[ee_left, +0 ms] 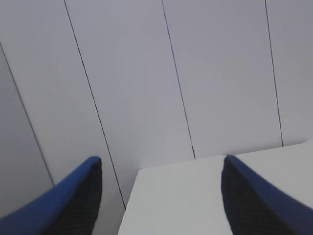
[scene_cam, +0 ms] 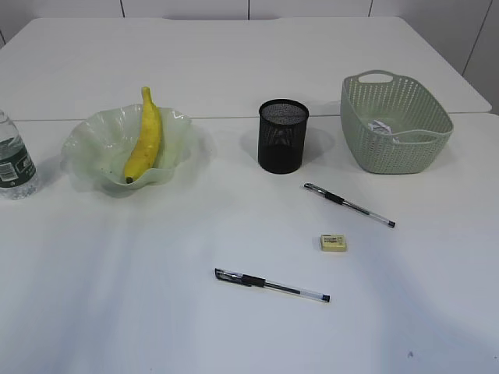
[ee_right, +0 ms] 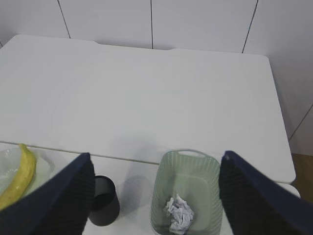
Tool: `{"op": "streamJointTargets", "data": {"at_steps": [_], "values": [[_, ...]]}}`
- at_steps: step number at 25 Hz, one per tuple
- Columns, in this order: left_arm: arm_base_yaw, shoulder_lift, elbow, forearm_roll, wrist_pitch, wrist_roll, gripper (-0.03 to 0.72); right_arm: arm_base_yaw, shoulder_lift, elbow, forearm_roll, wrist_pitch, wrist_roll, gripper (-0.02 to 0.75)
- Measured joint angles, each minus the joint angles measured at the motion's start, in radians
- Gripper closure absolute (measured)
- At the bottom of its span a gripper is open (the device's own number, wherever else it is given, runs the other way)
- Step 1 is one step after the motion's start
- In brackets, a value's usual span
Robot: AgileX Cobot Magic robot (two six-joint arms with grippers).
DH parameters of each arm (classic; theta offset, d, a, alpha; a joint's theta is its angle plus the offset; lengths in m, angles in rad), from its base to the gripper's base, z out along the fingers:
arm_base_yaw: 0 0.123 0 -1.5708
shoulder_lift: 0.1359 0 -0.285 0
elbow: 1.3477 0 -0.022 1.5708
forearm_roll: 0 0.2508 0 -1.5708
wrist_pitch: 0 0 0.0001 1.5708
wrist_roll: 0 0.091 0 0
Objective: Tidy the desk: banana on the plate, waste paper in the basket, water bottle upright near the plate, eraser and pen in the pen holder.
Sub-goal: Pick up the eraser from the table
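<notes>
A yellow banana (scene_cam: 144, 140) lies in the pale green plate (scene_cam: 86, 148). Left of the plate a water bottle (scene_cam: 14, 160) stands upright at the view's edge. Crumpled waste paper (ee_right: 178, 213) sits inside the green basket (scene_cam: 394, 125). Two pens lie on the table: one (scene_cam: 348, 205) right of the black mesh pen holder (scene_cam: 283, 136), the other (scene_cam: 271, 285) nearer the front. The eraser (scene_cam: 334, 242) lies between them. My right gripper (ee_right: 155, 155) hangs open and empty high above the table. My left gripper (ee_left: 161, 158) is open and empty, facing a wall. Neither shows in the exterior view.
A second white table (scene_cam: 234, 54) adjoins at the back, with a seam between the two. A table corner (ee_left: 195, 196) and panelled wall (ee_left: 146, 73) fill the left wrist view. The table's right edge lies just beyond the basket.
</notes>
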Motion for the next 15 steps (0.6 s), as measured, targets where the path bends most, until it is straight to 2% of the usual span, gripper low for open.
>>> {"op": "streamJointTargets", "data": {"at_steps": [15], "values": [[0.0, 0.0, 0.0, 0.002, 0.0, 0.0, 0.15, 0.0, -0.208, 0.45, -0.048, 0.0, -0.046, 0.152]]}}
